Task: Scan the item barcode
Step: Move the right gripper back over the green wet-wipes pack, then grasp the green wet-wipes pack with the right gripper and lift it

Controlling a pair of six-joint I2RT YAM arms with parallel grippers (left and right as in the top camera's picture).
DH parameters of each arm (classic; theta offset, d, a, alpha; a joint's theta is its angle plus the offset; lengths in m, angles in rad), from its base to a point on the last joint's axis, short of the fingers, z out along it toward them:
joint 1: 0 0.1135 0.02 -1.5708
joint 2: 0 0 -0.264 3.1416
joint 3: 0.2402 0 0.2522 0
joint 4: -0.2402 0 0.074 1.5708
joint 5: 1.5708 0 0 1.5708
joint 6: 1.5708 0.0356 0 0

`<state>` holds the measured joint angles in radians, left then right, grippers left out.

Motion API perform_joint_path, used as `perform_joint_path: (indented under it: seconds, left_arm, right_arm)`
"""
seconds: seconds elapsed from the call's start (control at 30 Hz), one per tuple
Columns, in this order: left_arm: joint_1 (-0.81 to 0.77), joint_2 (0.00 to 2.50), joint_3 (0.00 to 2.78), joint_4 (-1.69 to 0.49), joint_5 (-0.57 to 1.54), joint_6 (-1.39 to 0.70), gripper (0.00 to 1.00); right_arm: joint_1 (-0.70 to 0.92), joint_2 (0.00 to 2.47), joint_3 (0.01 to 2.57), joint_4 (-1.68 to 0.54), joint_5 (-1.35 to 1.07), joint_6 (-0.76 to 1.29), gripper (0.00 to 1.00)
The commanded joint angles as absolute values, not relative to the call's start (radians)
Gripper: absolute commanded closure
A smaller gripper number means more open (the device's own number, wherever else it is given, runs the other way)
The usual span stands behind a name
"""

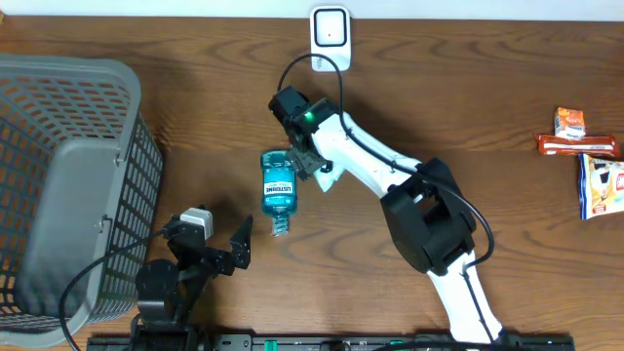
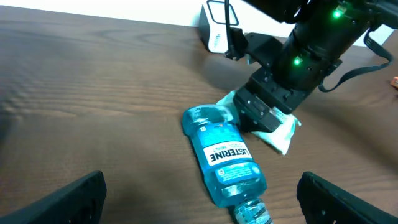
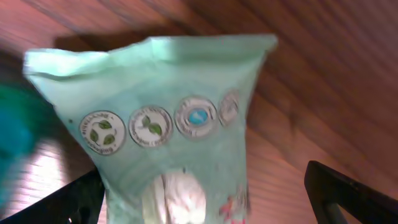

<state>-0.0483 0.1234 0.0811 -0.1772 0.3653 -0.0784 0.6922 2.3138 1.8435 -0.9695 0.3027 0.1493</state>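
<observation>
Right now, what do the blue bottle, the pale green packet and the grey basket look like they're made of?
Blue bottle: clear glossy plastic, probably; blue liquid shows through, with a printed label.
Pale green packet: thin, soft plastic film, it seems; wavy crimped edge and printed round seals.
Grey basket: likely moulded plastic, matte, with open grid walls.

A pale green sachet (image 2: 281, 134) with round leaf emblems lies flat. The blue Listerine bottle (image 1: 278, 190) lies on its side just beside it, at the sachet's eight o'clock.
</observation>
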Motion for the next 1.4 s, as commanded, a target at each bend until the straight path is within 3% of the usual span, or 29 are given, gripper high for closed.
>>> perform_joint_path:
  seconds: [0.0, 0.3, 0.37, 0.4, 0.43, 0.87, 1.07, 1.13, 1.27, 1.37]
  left_arm:
    - [-0.045, 0.124, 0.067, -0.204, 0.377, -0.077, 0.02]
    - [-0.045, 0.124, 0.067, -0.204, 0.377, -0.077, 0.02]
    - [-0.045, 0.124, 0.067, -0.204, 0.377, -0.077, 0.02]
    - [-0.045, 0.124, 0.067, -0.204, 0.377, -0.077, 0.02]
    - [-0.045, 0.124, 0.067, -0.204, 0.377, -0.077, 0.02]
    - [-0.045, 0.124, 0.067, -0.204, 0.377, -0.077, 0.02]
    - [-0.045, 0.124, 0.067, -0.204, 0.377, -0.077, 0.02]
    - [-0.045, 0.124, 0.067, -0.204, 0.377, -0.077, 0.02]
    - [-0.045, 0.124, 0.067, -0.204, 0.377, -0.077, 0.02]
    - [-0.045, 0.124, 0.067, -0.204, 0.377, -0.077, 0.02]
  right_arm:
    - [0.724, 2.274, 1.846, -0.992, 0.467, 0.167, 0.03]
    - [0.793, 2.276, 1.843, -0.970, 0.509, 0.167, 0.22]
    - [0.797, 2.276, 1.842, -0.959, 0.525, 0.167, 0.34]
    - [0.797, 2.276, 1.839, -0.951, 0.525, 0.167, 0.49]
    - [0.797, 2.276, 1.836, -0.946, 0.525, 0.168, 0.52]
    - [0.794, 2.276, 1.568, -0.730, 0.583, 0.160, 0.62]
    - [0.789, 2.276, 1.535, -0.711, 0.602, 0.156, 0.92]
    - [0.787, 2.275, 1.546, -0.741, 0.573, 0.138, 0.99]
    - [0.772, 2.256, 1.632, -0.899, 0.483, 0.131, 0.99]
    - [0.733, 2.214, 1.727, -1.017, 0.243, 0.047, 0.99]
